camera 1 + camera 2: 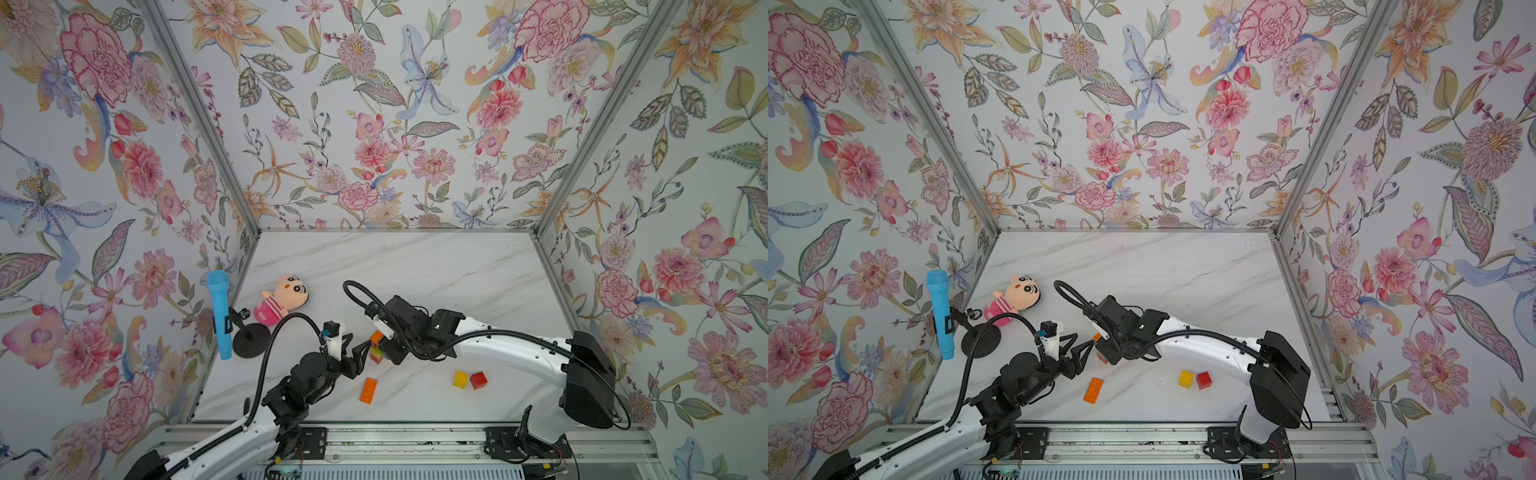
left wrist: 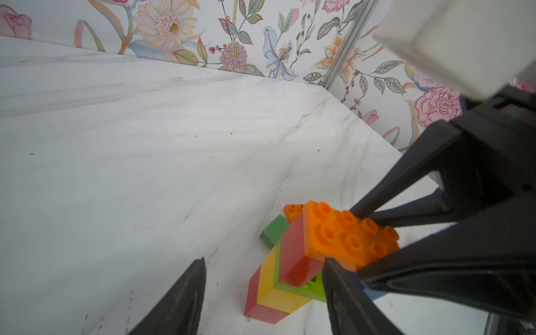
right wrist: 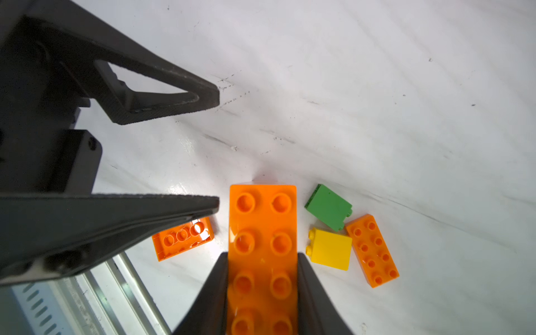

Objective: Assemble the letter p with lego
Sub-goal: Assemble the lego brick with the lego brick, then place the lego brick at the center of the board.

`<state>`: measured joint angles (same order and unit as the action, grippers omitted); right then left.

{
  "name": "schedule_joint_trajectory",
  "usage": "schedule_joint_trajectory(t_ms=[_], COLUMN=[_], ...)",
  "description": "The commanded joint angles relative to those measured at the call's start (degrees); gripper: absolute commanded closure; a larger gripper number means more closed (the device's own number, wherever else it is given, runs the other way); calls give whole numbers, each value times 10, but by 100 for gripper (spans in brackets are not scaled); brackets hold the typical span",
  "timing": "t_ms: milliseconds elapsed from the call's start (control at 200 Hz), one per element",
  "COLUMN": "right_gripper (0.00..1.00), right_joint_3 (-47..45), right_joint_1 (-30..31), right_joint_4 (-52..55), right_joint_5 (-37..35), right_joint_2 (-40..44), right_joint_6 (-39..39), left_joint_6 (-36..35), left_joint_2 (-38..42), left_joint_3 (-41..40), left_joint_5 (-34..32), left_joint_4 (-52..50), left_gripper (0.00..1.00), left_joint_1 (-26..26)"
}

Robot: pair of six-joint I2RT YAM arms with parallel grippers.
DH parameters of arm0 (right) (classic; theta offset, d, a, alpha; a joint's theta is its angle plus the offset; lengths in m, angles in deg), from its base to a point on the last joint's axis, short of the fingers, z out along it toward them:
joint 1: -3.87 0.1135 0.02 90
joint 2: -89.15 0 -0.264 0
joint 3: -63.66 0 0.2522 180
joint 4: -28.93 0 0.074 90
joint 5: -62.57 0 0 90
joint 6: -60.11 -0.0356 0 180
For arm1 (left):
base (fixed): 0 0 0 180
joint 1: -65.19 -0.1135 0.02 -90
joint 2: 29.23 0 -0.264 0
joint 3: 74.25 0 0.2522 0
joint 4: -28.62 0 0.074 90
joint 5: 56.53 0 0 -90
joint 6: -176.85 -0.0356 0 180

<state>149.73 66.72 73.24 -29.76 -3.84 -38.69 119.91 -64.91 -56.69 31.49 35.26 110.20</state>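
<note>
The right pincer (image 3: pixel 262 255) is clenching a long orange brick (image 3: pixel 262 220), glossy and eight-studded, which is sitting as the top layer of a stack (image 2: pixel 278 290). The stack is standing on the marble tabletop (image 2: pixel 145 174), toward its near side between the two arms. Under the orange layer it is showing four more layers (five in all): red, green, yellow, then red at the bottom. The left pincer (image 2: pixel 264 259) is hanging released, fingers spread wide, just beside the stack. Close by, three loose bricks are lying together: one green brick (image 3: pixel 329 207), one small yellow brick (image 3: pixel 330 251) and one second orange brick (image 3: pixel 372 251). Nearer the front edge three more are lying: one flat orange brick (image 1: pixel 368 390), then one yellow cube (image 1: pixel 460 379) and one red cube (image 1: pixel 478 380) side by side.
</note>
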Motion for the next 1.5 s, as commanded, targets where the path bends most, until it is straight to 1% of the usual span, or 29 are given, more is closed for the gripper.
schedule_joint_trajectory(t_ms=[0,75,155,310,450,590,716,846,976,1096,1241,1496], right_gripper=[74,74,74,74,75,75,75,76,76,76,76,76], right_joint_3=[-8,-10,-17,-27,-30,-37,-43,-44,-45,-45,-46,-51], right_joint_1=[-5,-11,-24,-53,-66,-74,-80,-82,-87,-91,-93,-98], right_joint_4=[-4,-5,-11,-23,-22,-27,-32,-31,-32,-34,-37,-41], right_joint_5=[10,17,35,86,101,116,130,138,149,160,168,190], right_joint_2=[6,8,13,17,18,23,26,26,26,25,25,23], right_joint_6=[4,7,9,10,13,14,14,14,14,15,18,24], left_joint_6=[-19,-23,-28,-54,-82,-103,-141,-156,-169,-176,-179,-186], left_joint_2=[28,36,21,-46,-109,-164,-213,-258,-300,-334,-346,-357], left_joint_3=[-20,-28,-25,-23,-19,-17,-14,-13,-4,6,8,-2], left_joint_5=[-7,4,8,11,-25,-32,-7,-3,-4,7,13,48], left_joint_4=[-37,-30,-26,24,71,130,182,238,265,291,307,335], left_gripper=[32,32,32,32,34,37,38,38,38,41,43,46], left_joint_1=[-1,2,12,42,73,72,73,71,69,64,54,37])
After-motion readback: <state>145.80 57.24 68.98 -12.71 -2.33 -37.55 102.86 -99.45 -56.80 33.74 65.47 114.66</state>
